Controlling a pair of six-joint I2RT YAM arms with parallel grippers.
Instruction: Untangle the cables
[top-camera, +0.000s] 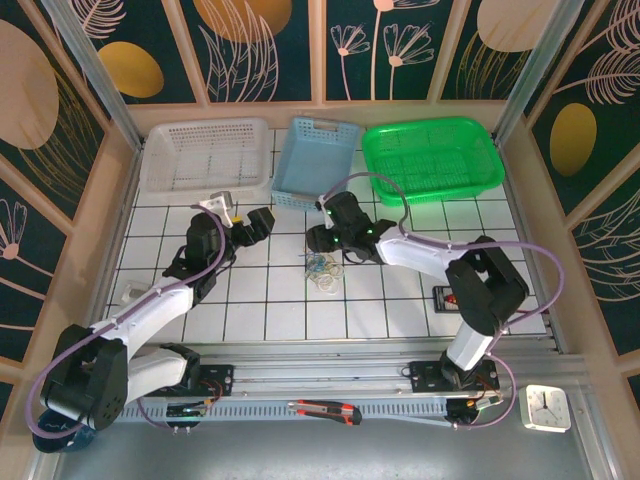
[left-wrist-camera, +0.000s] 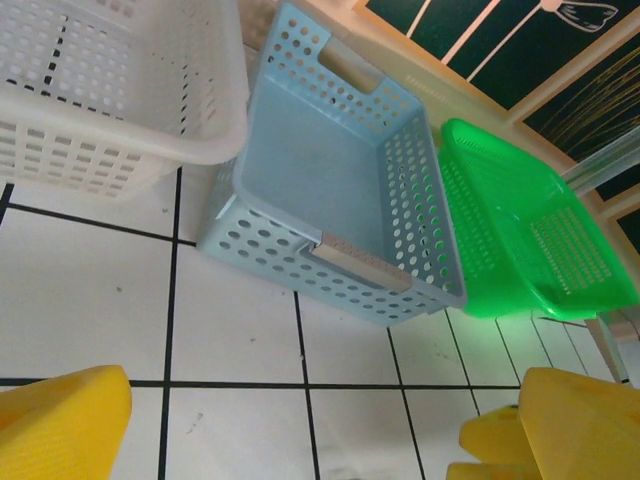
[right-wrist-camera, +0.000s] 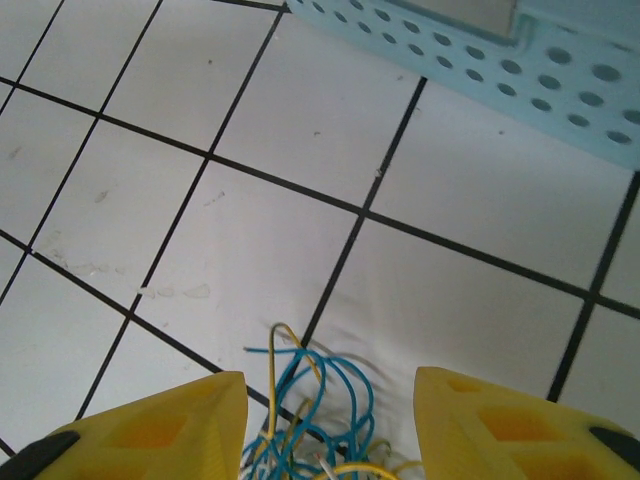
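The small tangle of thin blue, yellowish and pale cables (top-camera: 322, 268) (right-wrist-camera: 320, 420) lies near the middle of the white tiled table (top-camera: 400, 310). The right gripper (top-camera: 322, 242) (right-wrist-camera: 325, 400) sits just at its 12 o'clock, yellow fingers (right-wrist-camera: 170, 425) partly apart with wires between them, no pinch visible. The left gripper (top-camera: 250, 225) (left-wrist-camera: 300, 430) hangs at the tangle's 10 o'clock, well apart, jaws spread wide and empty, facing the perforated light-blue plastic basket (top-camera: 315, 160) (left-wrist-camera: 330, 170)
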